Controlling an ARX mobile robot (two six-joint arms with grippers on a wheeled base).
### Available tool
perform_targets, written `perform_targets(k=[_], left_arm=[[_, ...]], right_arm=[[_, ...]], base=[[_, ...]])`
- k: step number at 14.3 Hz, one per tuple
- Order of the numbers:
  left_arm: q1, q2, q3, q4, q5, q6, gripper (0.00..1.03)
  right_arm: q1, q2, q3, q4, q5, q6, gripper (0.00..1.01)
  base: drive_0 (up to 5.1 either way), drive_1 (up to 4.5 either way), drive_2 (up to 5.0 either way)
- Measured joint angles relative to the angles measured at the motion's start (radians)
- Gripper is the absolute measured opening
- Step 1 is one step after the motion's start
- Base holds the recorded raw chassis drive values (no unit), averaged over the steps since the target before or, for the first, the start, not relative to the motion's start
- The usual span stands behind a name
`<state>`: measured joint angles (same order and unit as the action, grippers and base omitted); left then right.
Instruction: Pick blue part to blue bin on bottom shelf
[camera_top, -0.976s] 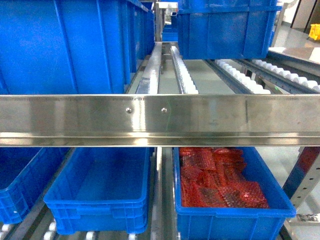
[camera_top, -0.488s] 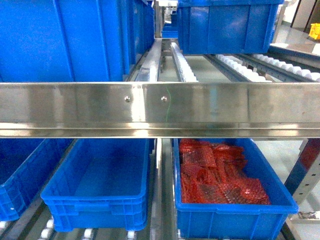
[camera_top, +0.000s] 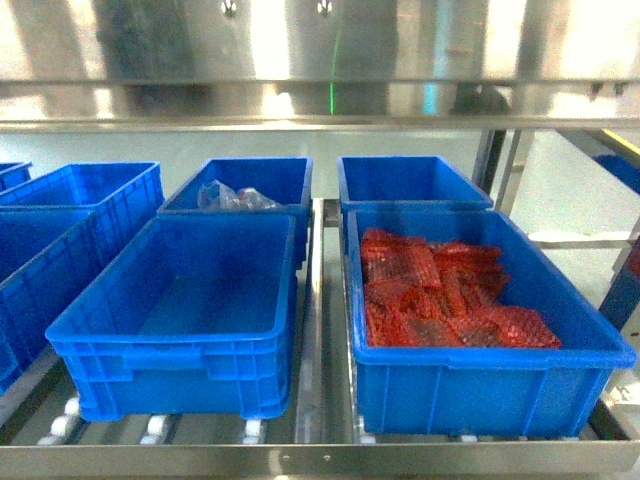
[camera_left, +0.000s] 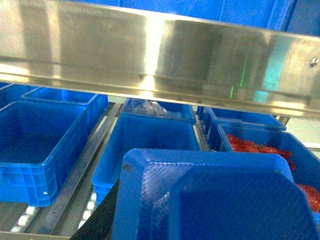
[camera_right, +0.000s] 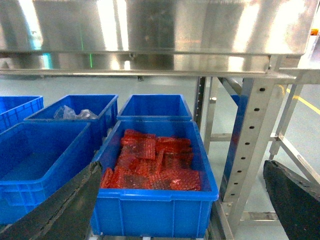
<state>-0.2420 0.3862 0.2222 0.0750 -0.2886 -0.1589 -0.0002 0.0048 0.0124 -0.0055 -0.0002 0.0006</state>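
Note:
The blue part (camera_left: 215, 200), a tray-like piece with a raised rim, fills the lower middle of the left wrist view right at my left gripper's jaws. Only one dark finger (camera_left: 100, 225) shows beside it, and the gripper looks shut on the part. On the bottom shelf (camera_top: 320, 458) an empty blue bin (camera_top: 190, 310) stands front left of centre, seen past the part as the blue bin (camera_left: 150, 140). My right gripper (camera_right: 180, 200) is open with nothing between its fingers, in front of the bin of red wrap (camera_right: 155, 165). Neither gripper shows in the head view.
A blue bin of red bubble wrap (camera_top: 480, 330) stands front right. Behind are a bin with clear bags (camera_top: 240, 190) and another blue bin (camera_top: 410, 180). More blue bins (camera_top: 60, 230) line the left. The upper shelf's steel rail (camera_top: 320, 60) hangs overhead. A rack post (camera_right: 250, 140) stands right.
The head view has dropped from the upper shelf to the bottom shelf. The steel rail has slid to the top of the frame, and the lower bins now show in full.

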Motion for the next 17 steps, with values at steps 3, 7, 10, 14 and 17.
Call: perform_targets(k=[3, 7, 10, 14, 17], left_arm=[[0.000, 0.000, 0.000, -0.001, 0.000, 0.000, 0.44], [0.000, 0.000, 0.000, -0.001, 0.000, -0.002, 0.44], [0.000, 0.000, 0.000, 0.001, 0.000, -0.002, 0.44], [0.000, 0.000, -0.002, -0.004, 0.000, -0.002, 0.44], [0.000, 0.000, -0.002, -0.001, 0.000, -0.002, 0.44]], right_arm=[[0.000, 0.000, 0.000, 0.001, 0.000, -0.001, 0.98], [0.000, 0.000, 0.000, 0.000, 0.000, 0.000, 0.98], [0.000, 0.000, 0.000, 0.001, 0.000, -0.001, 0.98], [0.000, 0.000, 0.000, -0.001, 0.001, 0.000, 0.98], [0.000, 0.000, 0.000, 0.000, 0.000, 0.000, 0.98]], base=[[0.0, 0.00, 0.0], [0.0, 0.00, 0.0], [0.0, 0.00, 0.0], [0.0, 0.00, 0.0], [0.0, 0.00, 0.0]])
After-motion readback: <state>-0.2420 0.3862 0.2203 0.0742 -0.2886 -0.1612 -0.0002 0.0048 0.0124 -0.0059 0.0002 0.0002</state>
